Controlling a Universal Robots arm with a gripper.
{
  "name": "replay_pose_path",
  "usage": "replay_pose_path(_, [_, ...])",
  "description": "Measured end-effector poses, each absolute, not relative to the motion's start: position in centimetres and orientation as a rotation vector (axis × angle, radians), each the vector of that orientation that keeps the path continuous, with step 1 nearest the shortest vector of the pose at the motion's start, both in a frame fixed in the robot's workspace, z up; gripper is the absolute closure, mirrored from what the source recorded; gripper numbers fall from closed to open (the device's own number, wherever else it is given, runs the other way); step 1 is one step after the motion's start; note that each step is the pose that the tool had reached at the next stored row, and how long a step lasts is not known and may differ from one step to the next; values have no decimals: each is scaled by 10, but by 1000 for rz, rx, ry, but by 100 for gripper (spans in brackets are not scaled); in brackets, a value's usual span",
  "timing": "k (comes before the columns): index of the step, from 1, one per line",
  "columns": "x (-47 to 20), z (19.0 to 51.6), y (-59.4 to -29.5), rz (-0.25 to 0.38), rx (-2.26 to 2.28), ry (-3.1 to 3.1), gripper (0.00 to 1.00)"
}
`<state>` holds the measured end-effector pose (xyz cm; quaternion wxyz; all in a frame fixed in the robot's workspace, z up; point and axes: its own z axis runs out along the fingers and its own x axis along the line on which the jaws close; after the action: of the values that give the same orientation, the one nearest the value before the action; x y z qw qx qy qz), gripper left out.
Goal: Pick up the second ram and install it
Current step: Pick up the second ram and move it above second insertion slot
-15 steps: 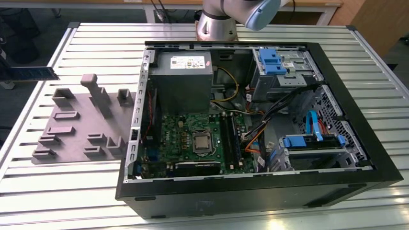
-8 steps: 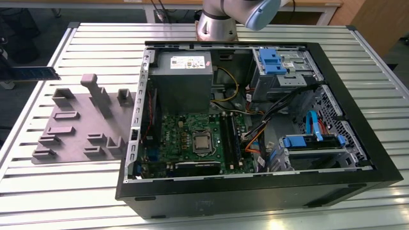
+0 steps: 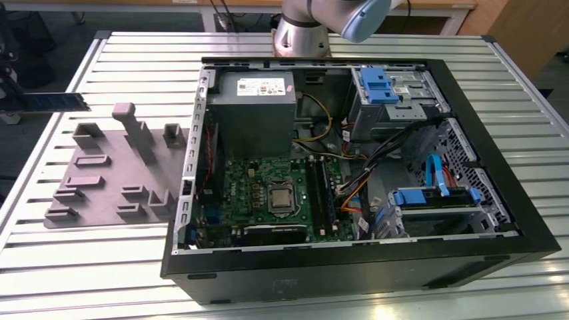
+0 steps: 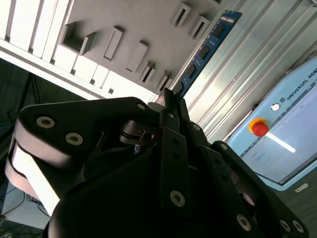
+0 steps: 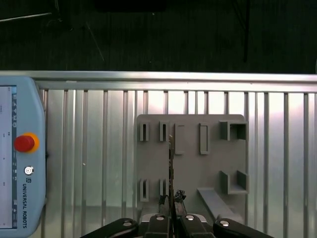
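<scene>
The second ram (image 3: 58,101), a slim blue-green stick, hangs above the table's far corner at the exterior view's left, beyond the grey fixture plate (image 3: 106,180). My gripper (image 3: 10,90) holds one end of it there. In the second wrist view the black fingers (image 4: 171,111) are shut on the stick (image 4: 207,45), and its row of dark chips runs away from them over the plate (image 4: 129,20). The first wrist view shows the ram (image 5: 171,163) edge-on, rising from my gripper (image 5: 172,199) above the plate (image 5: 198,171).
An open black computer case (image 3: 498,167) lies on the slatted metal table (image 3: 106,267), with the green motherboard (image 3: 258,193) and long black memory slots (image 3: 318,193) inside. A teach pendant (image 5: 20,158) with a red button lies on the table beside the fixture plate.
</scene>
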<state>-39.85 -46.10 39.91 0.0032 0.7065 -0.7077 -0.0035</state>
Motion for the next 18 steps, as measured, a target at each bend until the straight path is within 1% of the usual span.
replay_pose_path(18, [-387, 399, -461, -11, 2215, -2219, 86])
